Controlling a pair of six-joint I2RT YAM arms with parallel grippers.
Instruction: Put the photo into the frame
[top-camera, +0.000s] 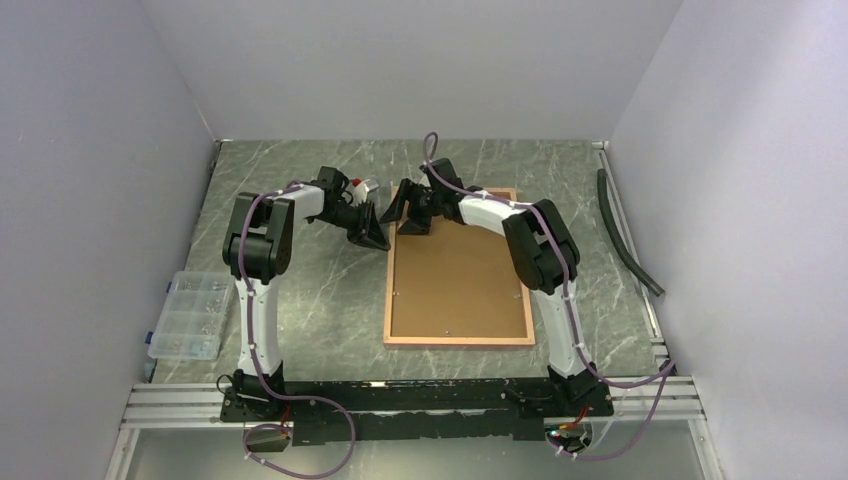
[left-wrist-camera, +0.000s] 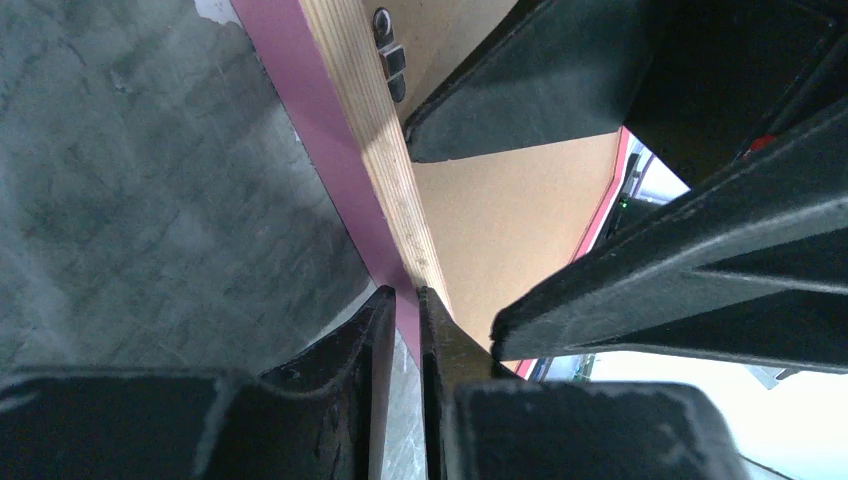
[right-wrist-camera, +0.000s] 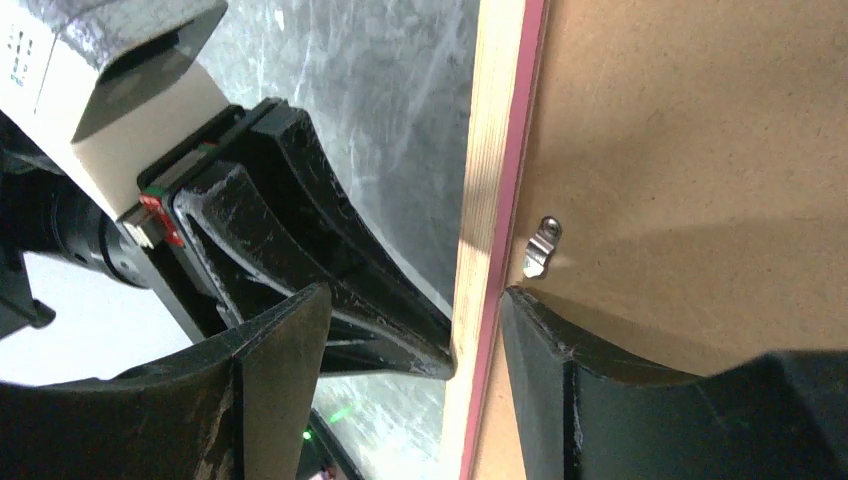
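Frame (top-camera: 389, 300) lies back-up on the bench (top-camera: 300, 190) with the backing board (top-camera: 460, 280) inside; no photo shows. Left claw (left-wrist-camera: 405, 300), pressed nearly together, touches its far-left rail; right claw (right-wrist-camera: 418, 300), spread, straddles that rail. Prying there could skid the frame. One frame, one board, two claws.

A robot test lab is shown. A grey marble-look table top (top-camera: 320, 300) is closed in on three sides by plain pale walls (top-camera: 400, 60). Silver metal rails (top-camera: 170, 405) are laid along its near edge, and a clear plastic box of small parts (top-camera: 190, 315) is kept at the left.
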